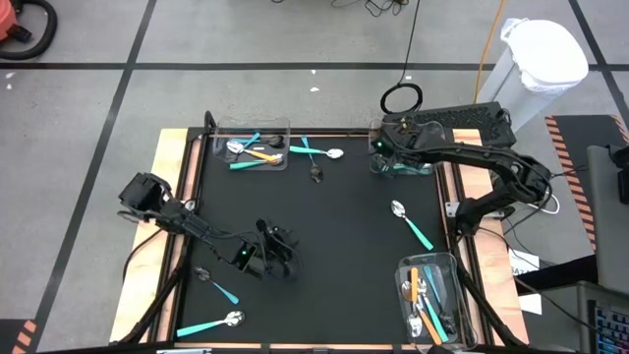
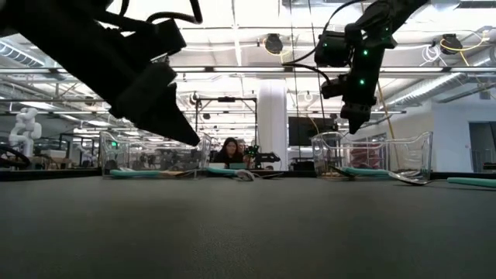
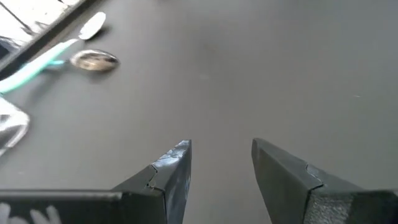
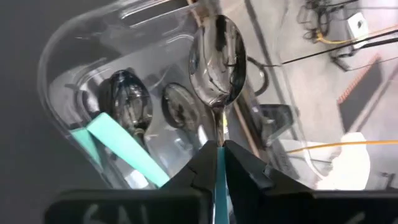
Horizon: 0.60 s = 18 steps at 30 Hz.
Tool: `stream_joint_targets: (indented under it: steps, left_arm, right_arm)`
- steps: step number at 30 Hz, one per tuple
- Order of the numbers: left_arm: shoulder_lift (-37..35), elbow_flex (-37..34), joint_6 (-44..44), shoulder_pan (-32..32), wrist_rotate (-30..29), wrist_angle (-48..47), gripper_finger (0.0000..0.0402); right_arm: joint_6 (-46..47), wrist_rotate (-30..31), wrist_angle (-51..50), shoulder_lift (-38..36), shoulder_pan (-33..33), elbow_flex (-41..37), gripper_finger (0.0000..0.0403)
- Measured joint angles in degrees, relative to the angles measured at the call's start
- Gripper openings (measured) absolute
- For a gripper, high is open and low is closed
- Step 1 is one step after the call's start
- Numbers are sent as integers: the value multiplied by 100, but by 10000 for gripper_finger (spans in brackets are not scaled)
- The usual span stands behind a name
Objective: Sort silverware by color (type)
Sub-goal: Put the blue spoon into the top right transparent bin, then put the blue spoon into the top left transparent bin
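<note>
**Right Gripper Held a Teal-Handled Spoon Over the Far Bin**

The right gripper (image 4: 217,155) was clamped on the thin teal handle of a spoon (image 4: 217,59), whose shiny silver bowl stood out past the fingertips, above a clear bin (image 1: 401,162) at the far right corner of the black mat (image 1: 344,226). In the right wrist view that bin already held at least two spoon heads and a teal handle. In the low view the same gripper (image 2: 356,116) hung above the bin's rim.

The left gripper (image 1: 280,258) hovered low over bare mat toward the near left, its fingers (image 3: 171,174) parted with nothing between them. Beyond it in its wrist view lay a teal-handled spoon (image 3: 74,59).

The rest of the silverware was scattered: a loose spoon (image 1: 411,223) right of centre, two more (image 1: 216,287) (image 1: 211,323) at the near left edge, and two (image 1: 319,152) just beside the far left bin (image 1: 252,149), which held teal and orange handles. The near right bin (image 1: 430,295) held a mixed bundle (orange, teal and darker handles together).

A person (image 2: 230,151) sat in the room behind the table. No writing or brand mark could be read anywhere.
</note>
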Motion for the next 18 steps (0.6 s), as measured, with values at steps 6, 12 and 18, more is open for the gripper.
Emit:
stream_joint_targets:
  steps: [6, 12, 18]
  left_arm:
    - [-166, 20, 14, 28, 640, -201, 173]
    - [-595, 23, 1, 2, 1730, -879, 173]
    - [-1155, 26, -314, -190, 2816, -1620, 173]
  right_arm:
    - [140, -84, 5, 0, -167, 2, 103]
    - [423, -112, 161, -3, -129, 1, 150]
    - [896, -1342, 906, -65, 352, 2, 144]
